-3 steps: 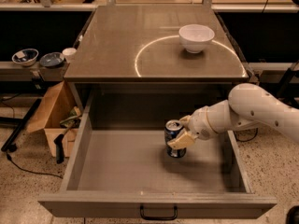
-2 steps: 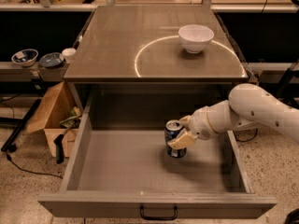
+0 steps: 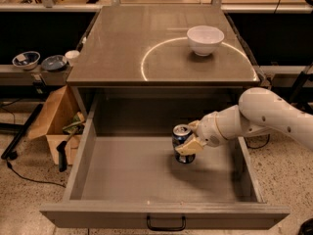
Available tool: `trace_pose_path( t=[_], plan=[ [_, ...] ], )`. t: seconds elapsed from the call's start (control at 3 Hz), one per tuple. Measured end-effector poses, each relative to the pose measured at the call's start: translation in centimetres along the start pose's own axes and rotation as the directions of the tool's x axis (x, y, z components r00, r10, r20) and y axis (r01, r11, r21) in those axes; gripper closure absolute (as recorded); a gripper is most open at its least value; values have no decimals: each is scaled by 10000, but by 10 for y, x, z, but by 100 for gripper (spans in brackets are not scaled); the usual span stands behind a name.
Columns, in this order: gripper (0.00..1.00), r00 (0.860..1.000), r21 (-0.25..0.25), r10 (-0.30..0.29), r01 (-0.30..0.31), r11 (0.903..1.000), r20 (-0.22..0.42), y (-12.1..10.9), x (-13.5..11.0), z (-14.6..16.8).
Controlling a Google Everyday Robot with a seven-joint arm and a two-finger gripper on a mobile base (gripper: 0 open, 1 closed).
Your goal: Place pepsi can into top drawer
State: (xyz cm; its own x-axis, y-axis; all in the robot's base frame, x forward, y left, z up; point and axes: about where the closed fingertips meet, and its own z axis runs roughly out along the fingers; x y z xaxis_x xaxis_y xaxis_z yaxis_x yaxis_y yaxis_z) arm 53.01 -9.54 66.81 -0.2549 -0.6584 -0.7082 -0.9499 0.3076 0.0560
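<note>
While I watch through the one camera, the hand (image 3: pixel 190 137) is inside the open top drawer (image 3: pixel 122 173), in its right half and about halfway from back to front. It is letting go of the pepsi can (image 3: pixel 180 141): one tan finger (image 3: pixel 190 146) lies across the side of the can that faces the camera, and the other one is at the upper back of it, near the silver top. The can stands upright between the opening fingers. Its base is very low in the drawer, but I cannot tell if it touches the floor or hangs just above it.

Behind the hand, the white arm (image 3: pixel 274 114) comes from the right and passes over the right wall of the drawer.

All around the can the drawer floor is bare grey. The drawer is pulled far out toward the camera, and the small black handle (image 3: pixel 166 223) sits at the middle of its front panel.

Above the drawer is the grey worktop (image 3: pixel 127 38). A white bowl (image 3: pixel 205 39) stands on it at the back right, and a thin bright arc of light curves around the bowl.

To the left of the drawer, an open cardboard box (image 3: pixel 51 119) stands on the speckled floor. Further left, a dark bowl and a light one rest on a low shelf.
</note>
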Motion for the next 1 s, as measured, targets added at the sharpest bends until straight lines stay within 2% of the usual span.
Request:
trace_pose_path(
  t=[0.33, 0.67, 1.0],
  plan=[
    [12, 10000, -1, 0, 0, 10000, 0, 0, 0, 0],
    [0, 10000, -3, -1, 1, 10000, 0, 0, 0, 0],
    [0, 10000, -3, -1, 1, 10000, 0, 0, 0, 0]
  ],
)
